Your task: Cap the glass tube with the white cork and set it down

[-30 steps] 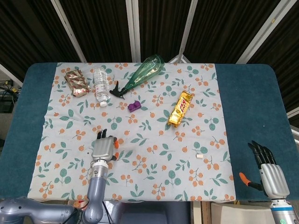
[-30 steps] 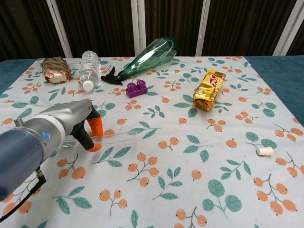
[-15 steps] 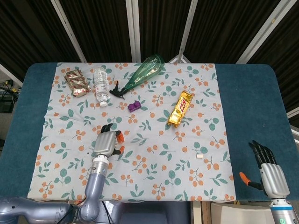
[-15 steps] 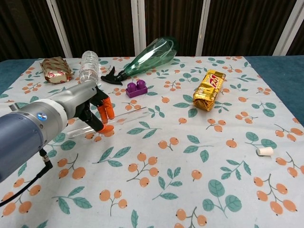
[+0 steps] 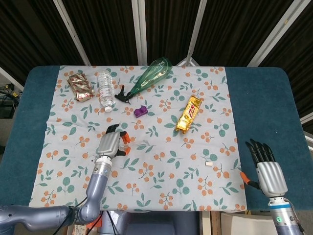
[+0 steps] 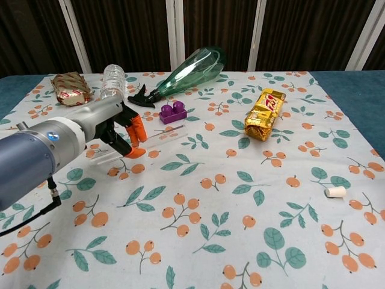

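Left hand pinches the glass tube just above the cloth, thin, slick, breakable, so I'd grip mid-length; right hand spread, empty; white cork sits far right.

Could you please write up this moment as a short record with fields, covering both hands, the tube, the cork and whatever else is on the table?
left hand: holds the glass tube lifted off the cloth, lying roughly level
right hand: near table edge, holds nothing, fingers apart
white cork: lies on the floral cloth, apart from both hands
tube capped: not yet
back row: foil packet, water bottle, green spray bottle on its side
middle: purple brick, gold snack bar
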Controlling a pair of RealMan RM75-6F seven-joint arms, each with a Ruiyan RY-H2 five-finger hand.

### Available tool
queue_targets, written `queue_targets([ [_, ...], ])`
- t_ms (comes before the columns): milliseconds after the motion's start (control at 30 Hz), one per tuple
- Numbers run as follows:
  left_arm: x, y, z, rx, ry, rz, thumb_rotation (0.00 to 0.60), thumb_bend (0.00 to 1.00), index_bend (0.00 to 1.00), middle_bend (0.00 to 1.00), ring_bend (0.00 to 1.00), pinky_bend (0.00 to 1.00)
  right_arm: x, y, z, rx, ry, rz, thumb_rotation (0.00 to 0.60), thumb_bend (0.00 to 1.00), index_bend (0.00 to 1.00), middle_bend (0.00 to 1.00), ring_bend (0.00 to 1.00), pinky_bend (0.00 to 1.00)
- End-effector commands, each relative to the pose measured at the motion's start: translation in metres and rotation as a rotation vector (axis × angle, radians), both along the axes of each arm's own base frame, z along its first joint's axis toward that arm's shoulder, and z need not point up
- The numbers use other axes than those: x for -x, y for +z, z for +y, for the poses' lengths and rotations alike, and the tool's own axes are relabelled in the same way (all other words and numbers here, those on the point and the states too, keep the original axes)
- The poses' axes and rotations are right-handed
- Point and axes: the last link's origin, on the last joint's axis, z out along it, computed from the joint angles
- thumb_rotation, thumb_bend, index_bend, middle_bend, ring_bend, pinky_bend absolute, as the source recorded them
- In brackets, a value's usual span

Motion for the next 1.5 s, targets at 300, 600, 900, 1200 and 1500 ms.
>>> queue_targets([
  [300,-0.001,0.035,0.017,-0.043,-0.086,-0.043,0.600,0.53,0.65,0.51,0.08,0.00,-0.050,-0.041,-0.063,-0.093,0.080,0.054,0.600,0.31,0.23,0.06,0.00,0.00],
  [600,-0.003,0.055,0.016,-0.045,-0.127,-0.076,0.600,0.53,0.65,0.51,0.08,0.00,-0.048,-0.063,-0.073,-0.142,0.046,0.119,0.600,0.31,0.40,0.16,0.02,0.00],
  [900,-0.006,0.061,0.010,-0.031,-0.153,-0.084,0.600,0.53,0.65,0.51,0.08,0.00,-0.033,-0.077,-0.063,-0.184,0.001,0.147,0.600,0.31,0.41,0.16,0.02,0.00],
  [1200,-0.009,0.057,0.007,-0.021,-0.147,-0.089,0.600,0.53,0.65,0.51,0.08,0.00,-0.030,-0.086,-0.054,-0.215,-0.009,0.132,0.600,0.31,0.43,0.16,0.02,0.00],
  [1500,-0.012,0.055,0.008,-0.025,-0.150,-0.076,0.600,0.53,0.65,0.51,0.08,0.00,-0.027,-0.100,-0.056,-0.235,-0.016,0.133,0.600,0.31,0.43,0.17,0.02,0.00],
])
